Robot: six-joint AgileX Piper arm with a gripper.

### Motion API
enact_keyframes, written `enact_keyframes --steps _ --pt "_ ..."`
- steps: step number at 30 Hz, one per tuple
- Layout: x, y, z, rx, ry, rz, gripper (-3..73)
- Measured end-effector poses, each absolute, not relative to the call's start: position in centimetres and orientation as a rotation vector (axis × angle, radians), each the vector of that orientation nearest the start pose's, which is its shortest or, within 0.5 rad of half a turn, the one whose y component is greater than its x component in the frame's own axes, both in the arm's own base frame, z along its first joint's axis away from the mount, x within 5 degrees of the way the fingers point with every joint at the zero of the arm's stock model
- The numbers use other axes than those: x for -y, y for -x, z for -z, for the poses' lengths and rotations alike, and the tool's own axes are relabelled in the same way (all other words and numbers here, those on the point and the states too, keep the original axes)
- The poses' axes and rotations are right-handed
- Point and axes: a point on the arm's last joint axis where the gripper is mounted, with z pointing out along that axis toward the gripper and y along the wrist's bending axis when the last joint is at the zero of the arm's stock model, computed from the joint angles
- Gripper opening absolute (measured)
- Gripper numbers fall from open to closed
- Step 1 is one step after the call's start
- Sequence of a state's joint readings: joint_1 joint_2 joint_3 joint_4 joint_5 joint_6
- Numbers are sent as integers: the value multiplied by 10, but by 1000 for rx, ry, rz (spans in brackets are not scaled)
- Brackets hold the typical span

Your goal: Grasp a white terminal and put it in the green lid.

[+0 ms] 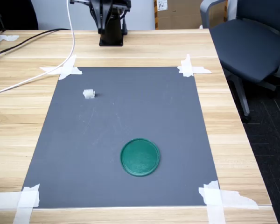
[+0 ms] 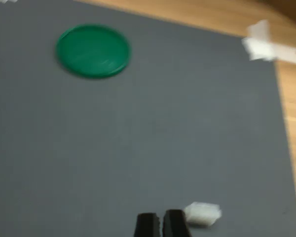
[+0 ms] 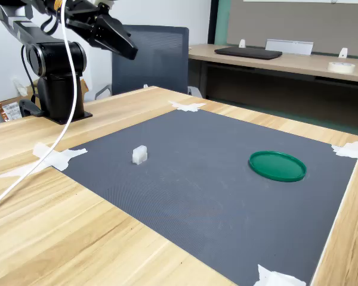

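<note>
I see the white terminal [image 1: 88,94] sitting on the grey mat [image 1: 130,112], toward the first exterior view's far left, well apart from the green lid [image 1: 140,157] lying nearer the mat's near edge. My claw [image 2: 161,223] hangs above the counter [image 1: 18,102], its tips nearly together, holding nothing.

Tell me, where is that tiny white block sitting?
The white terminal lies on the grey mat, toward the first exterior view's upper left, well apart from the green lid.
</note>
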State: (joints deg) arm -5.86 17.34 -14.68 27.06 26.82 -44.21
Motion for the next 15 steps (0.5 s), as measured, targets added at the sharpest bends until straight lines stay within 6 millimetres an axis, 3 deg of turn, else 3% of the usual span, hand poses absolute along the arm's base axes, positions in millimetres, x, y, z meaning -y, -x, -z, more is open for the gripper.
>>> enact_keyframes --steps 7,15 --pt "-13 -85 -266 -2110 559 85 -29" --pt "-3 -94 -275 -2261 678 189 -29"
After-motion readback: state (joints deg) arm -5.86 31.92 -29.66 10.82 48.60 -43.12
